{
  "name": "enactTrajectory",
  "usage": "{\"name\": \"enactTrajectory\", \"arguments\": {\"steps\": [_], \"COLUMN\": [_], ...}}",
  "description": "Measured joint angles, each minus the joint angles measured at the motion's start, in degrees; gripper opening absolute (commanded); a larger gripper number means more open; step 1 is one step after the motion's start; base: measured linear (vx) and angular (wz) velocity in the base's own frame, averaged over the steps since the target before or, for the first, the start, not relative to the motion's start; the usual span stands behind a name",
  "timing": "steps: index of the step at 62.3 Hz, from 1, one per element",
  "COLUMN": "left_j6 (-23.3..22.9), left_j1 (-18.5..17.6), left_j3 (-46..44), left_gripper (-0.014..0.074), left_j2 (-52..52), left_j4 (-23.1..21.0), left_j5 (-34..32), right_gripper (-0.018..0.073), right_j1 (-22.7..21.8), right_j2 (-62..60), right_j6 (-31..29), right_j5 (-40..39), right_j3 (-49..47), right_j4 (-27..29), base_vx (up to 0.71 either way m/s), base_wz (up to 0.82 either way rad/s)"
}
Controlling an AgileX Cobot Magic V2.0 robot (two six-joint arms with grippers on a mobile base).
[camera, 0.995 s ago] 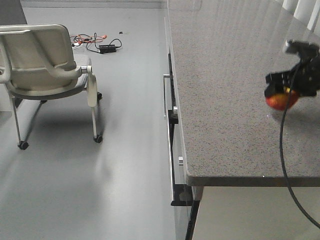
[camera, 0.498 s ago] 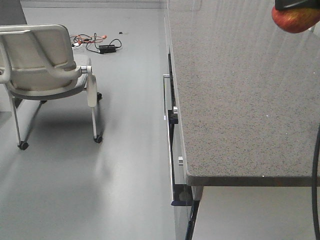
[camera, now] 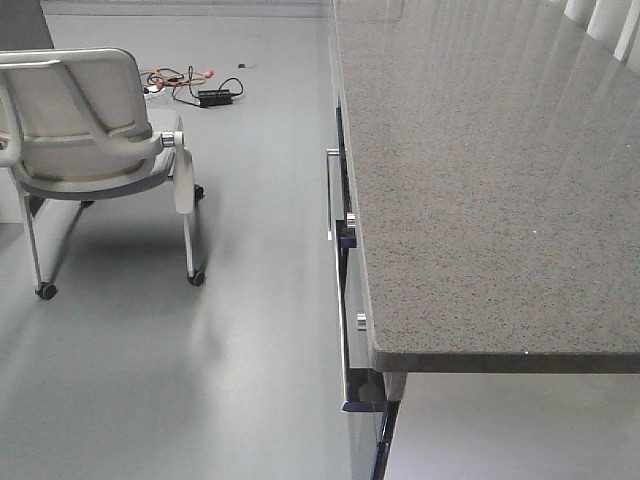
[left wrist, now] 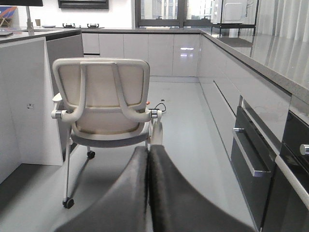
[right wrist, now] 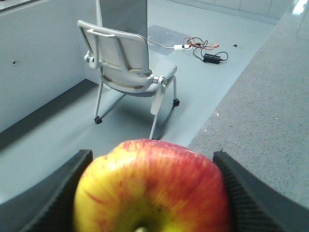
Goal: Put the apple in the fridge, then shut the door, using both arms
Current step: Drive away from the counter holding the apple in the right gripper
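The apple (right wrist: 152,188), red above and yellow toward the stem pit, fills the near part of the right wrist view, clamped in the right tool (right wrist: 152,203). One black ribbed finger (right wrist: 53,198) presses against its left flank and the other against its right, so the tool is spread just to the fruit's width. The apple rests on no surface. Beyond it on the right lies the speckled grey tabletop (right wrist: 270,111), and on the left the grey floor (right wrist: 63,130). Farther off on that floor stands a pale chair (right wrist: 128,63) on castors with its back to the camera, and beyond it a tangle of cables (right wrist: 203,46) with a black power brick. The left tool (left wrist: 148,193) shows as two dark blurred shapes pressed together along a thin seam with nothing between them, pointing toward the same chair (left wrist: 104,101). To its right runs a line of cabinet drawers (left wrist: 251,145) with metal bar handles. The front view shows the long tabletop (camera: 480,180), the chair (camera: 85,120) at the far left and the cables (camera: 195,85) beyond.
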Motion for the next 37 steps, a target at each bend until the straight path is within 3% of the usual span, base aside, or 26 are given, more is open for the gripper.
{"name": "enactTrajectory", "arguments": {"steps": [37], "left_j6": [0.0], "left_j1": [0.0], "left_j3": [0.0], "left_gripper": [-0.0006], "left_j2": [0.0], "left_j4": [0.0], "left_j5": [0.0], "right_gripper": [0.0055], "right_j1": [0.0], "right_j2": [-0.3], "right_j6": [0.0], "right_j5": [0.2], "right_j3": [0.0], "right_j4": [0.0], "base_vx": [0.0], "base_wz": [0.0]}}
